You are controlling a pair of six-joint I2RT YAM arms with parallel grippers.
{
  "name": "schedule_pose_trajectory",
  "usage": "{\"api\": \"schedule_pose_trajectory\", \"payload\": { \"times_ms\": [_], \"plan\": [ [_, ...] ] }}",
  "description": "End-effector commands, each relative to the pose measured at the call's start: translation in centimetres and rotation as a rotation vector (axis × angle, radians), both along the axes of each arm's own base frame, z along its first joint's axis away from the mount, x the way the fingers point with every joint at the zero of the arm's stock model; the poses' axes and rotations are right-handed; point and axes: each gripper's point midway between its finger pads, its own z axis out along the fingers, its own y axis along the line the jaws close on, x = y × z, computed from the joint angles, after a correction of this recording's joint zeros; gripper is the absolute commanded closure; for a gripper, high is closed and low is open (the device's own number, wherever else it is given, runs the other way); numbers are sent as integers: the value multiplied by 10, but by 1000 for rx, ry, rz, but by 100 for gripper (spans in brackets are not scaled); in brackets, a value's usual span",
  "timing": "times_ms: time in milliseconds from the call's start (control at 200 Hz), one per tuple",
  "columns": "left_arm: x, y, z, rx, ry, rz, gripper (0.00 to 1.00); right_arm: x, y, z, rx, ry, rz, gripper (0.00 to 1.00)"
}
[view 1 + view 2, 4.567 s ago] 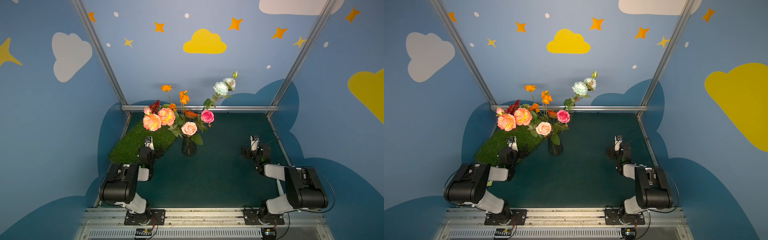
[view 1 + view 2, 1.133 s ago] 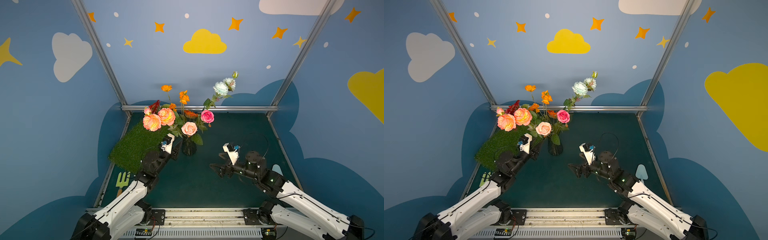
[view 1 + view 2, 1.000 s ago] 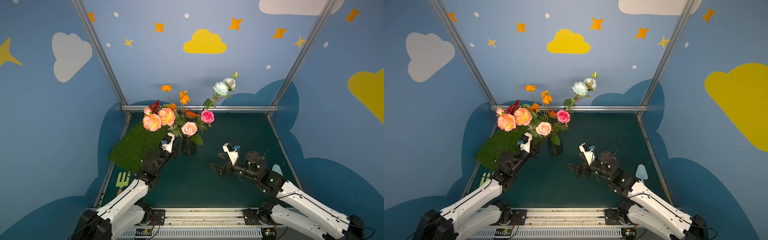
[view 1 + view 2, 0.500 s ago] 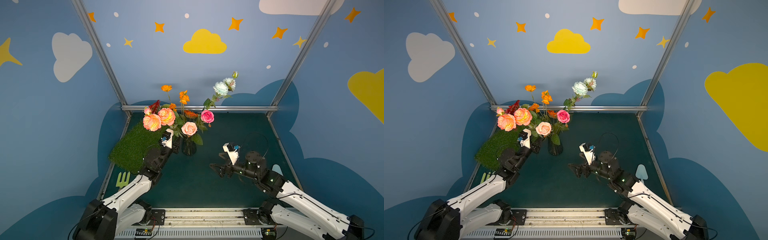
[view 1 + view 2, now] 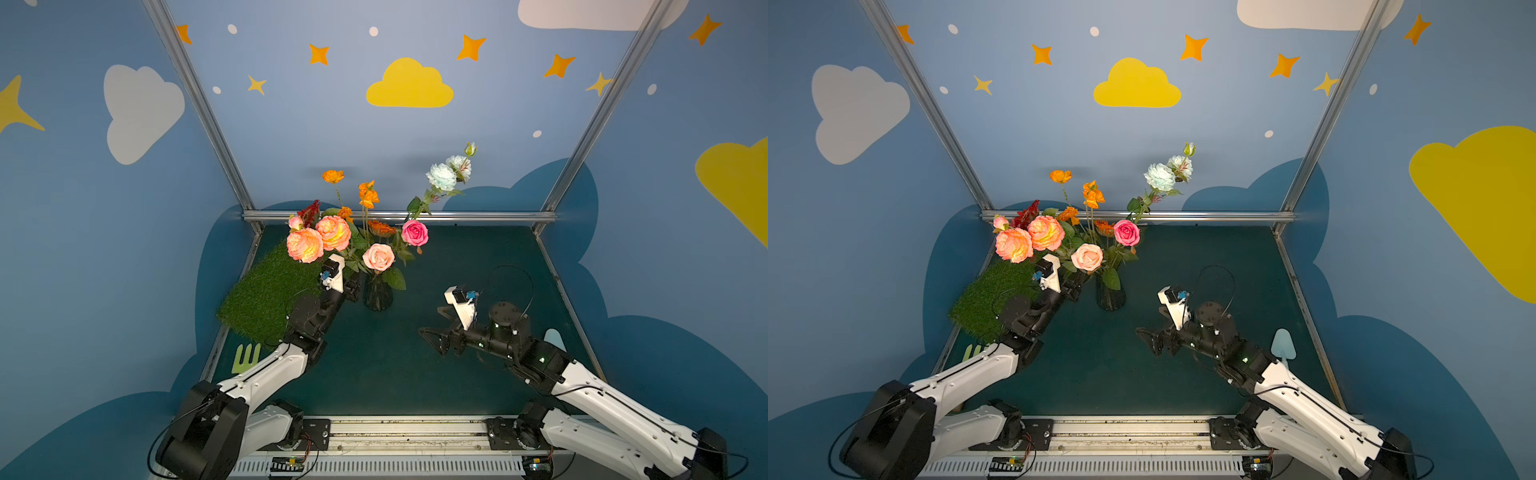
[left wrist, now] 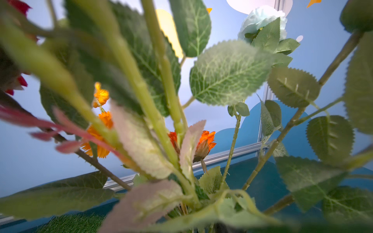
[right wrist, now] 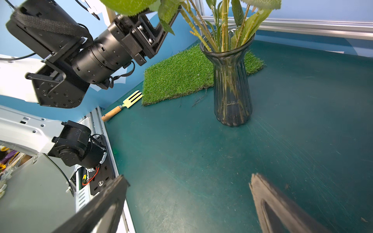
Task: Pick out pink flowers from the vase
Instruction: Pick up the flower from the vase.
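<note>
A garden fork [image 5: 245, 359] lay beside the grass mat [image 5: 266, 299]; only the right wrist view showed its wooden handle. The left fingers [image 5: 353, 286] sat among leaves just beside the ribbed glass vase [image 5: 377, 296] (foliage hid whether they gripped anything). The peach-pink blooms [image 5: 305, 245], pale pink rose [image 5: 378, 257] and hot-pink rose [image 5: 414, 232] all stood in it. The right fingers [image 7: 105, 201] gaped empty over the surface [image 5: 374, 374], well apart from the vase.

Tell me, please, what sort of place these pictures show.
Likely a robot test booth dressed as a garden: blue walls painted with clouds and stars on an aluminium frame, an artificial grass mat and garden fork on the green table, and a flower vase.
</note>
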Motion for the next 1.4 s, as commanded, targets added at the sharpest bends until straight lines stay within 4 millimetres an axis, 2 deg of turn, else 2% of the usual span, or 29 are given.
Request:
{"api": "schedule_pose_trajectory", "payload": {
  "times_ms": [0, 10, 25, 45, 461, 586, 781, 996, 1397],
  "plan": [
    [-4, -3, 24, -57, -68, -49, 55, 1, 4, 8, 13, -20, 7, 3],
    [-3, -3, 24, -59, -67, -50, 55, 1, 4, 8, 13, -20, 6, 3],
    [-3, -3, 25, -63, -66, -50, 55, 2, 5, 19, 30, -36, 7, 3],
    [-2, -3, 25, -64, -64, -54, 56, 3, 6, 21, 31, -37, 8, 3],
    [0, -1, 30, -119, -73, -98, 58, 3, 9, 18, 26, -22, 17, 3],
    [5, -2, 31, -120, -71, -125, 66, 2, 9, 19, 27, -23, 21, 3],
    [11, -5, 36, -137, -73, -144, 72, 2, 5, 19, 24, -28, 6, 3],
    [3, -7, 37, -131, -69, -168, 85, 4, 6, 18, 37, -39, 1, 3],
    [-12, -11, 56, -62, -76, -190, 92, 2, 9, 21, 57, -34, 7, 3]
  ]
}}
